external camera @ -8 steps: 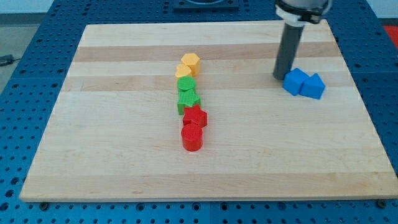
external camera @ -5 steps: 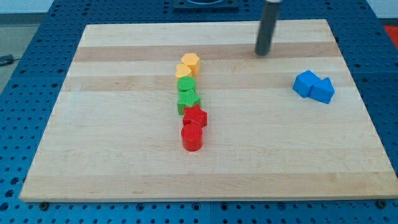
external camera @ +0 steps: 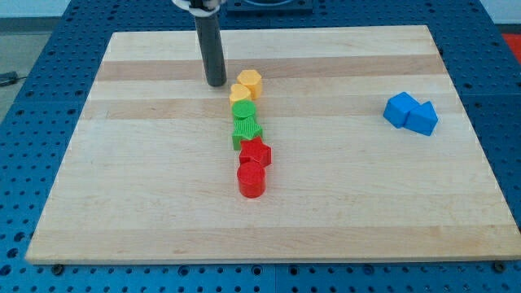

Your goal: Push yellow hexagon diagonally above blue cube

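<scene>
A pale wooden table (external camera: 146,195), its top banded in light and darker planks, lies on a blue perforated base (external camera: 24,163) that frames it on every side. The arm's straight dark rod (external camera: 212,45) stands upright near the view's top, and its tip (external camera: 216,84) rests on the wood just to the view's left of the yellow hexagon (external camera: 251,81), apart from it by a narrow gap. The rod carries no claw. Below the hexagon a ridged column of blocks runs down the middle, each close against the next: a second yellow block (external camera: 240,94), a green cylinder (external camera: 243,111), a green star (external camera: 246,130), a red star (external camera: 256,151) and a red cylinder (external camera: 251,178). Well apart, at the view's right, the blue cube (external camera: 400,109) touches a blue triangular block (external camera: 423,119).
</scene>
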Action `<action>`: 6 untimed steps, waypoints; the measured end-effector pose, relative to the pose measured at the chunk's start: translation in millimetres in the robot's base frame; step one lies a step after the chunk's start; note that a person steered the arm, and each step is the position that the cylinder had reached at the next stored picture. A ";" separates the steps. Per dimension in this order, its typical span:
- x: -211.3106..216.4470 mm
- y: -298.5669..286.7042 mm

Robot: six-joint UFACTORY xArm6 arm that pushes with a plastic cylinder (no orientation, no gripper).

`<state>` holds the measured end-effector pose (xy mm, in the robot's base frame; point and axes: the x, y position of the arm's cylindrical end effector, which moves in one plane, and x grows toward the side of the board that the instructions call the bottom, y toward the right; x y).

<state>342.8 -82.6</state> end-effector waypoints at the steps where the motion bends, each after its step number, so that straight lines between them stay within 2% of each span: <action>1: 6.0 31.2; 4: -8.4 117.1; 5: -22.5 136.0; 6: -57.7 138.4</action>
<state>285.1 55.8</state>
